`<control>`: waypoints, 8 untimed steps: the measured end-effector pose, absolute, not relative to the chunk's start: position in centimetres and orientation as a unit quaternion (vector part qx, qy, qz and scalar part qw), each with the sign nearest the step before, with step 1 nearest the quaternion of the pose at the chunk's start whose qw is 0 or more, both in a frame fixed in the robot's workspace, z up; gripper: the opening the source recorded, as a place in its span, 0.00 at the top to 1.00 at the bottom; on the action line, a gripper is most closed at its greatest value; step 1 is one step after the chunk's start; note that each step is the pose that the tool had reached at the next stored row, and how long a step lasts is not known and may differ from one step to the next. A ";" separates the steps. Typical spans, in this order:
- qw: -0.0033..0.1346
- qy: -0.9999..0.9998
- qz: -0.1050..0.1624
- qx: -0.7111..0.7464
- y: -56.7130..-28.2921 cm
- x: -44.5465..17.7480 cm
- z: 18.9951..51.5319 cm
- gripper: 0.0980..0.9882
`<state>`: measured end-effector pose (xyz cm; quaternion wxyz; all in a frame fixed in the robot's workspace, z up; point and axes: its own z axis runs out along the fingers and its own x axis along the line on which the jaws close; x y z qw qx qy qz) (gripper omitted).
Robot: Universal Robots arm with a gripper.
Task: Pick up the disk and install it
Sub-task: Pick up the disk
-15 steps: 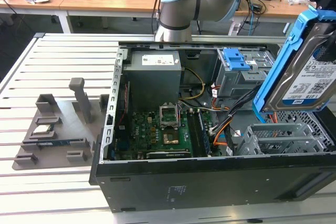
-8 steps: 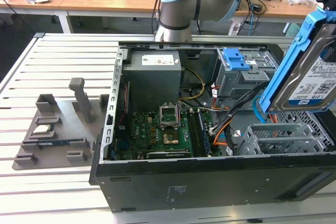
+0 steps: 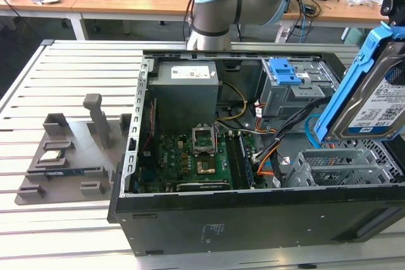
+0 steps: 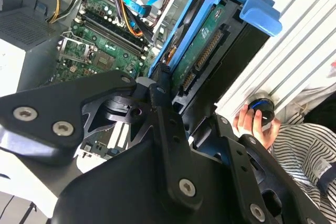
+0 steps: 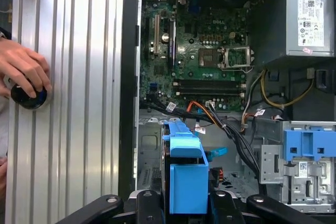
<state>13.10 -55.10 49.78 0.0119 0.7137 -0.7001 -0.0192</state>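
Observation:
The disk (image 3: 373,102), a silver-grey drive with a white-and-blue label in a bright blue frame, hangs tilted above the open computer case (image 3: 253,219), at the exterior view's right. My gripper (image 3: 393,11) holds it from above, shut on it. In the first wrist view the disk (image 5: 185,174) stands edge-on between the black fingers (image 5: 149,200), over the case's drive end. In the second wrist view the disk's (image 4: 202,51) green board and connector face the camera.
A grey metal bay with a blue latch (image 3: 285,71) sits inside the case, next to a metal drive cage (image 3: 342,165), cables, the motherboard (image 3: 196,156) and the power supply (image 3: 186,86). A grey fixture tray (image 3: 69,150) lies at the exterior view's left. A person's hand (image 5: 23,69) rests on a black knob.

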 end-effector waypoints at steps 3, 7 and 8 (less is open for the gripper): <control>0.012 -0.700 -0.019 0.714 -55.1 13.2 49.4 0.70; 0.012 -0.700 -0.019 0.714 -55.1 13.2 49.2 0.70; 0.012 -0.700 -0.019 0.714 -55.1 13.2 49.1 0.70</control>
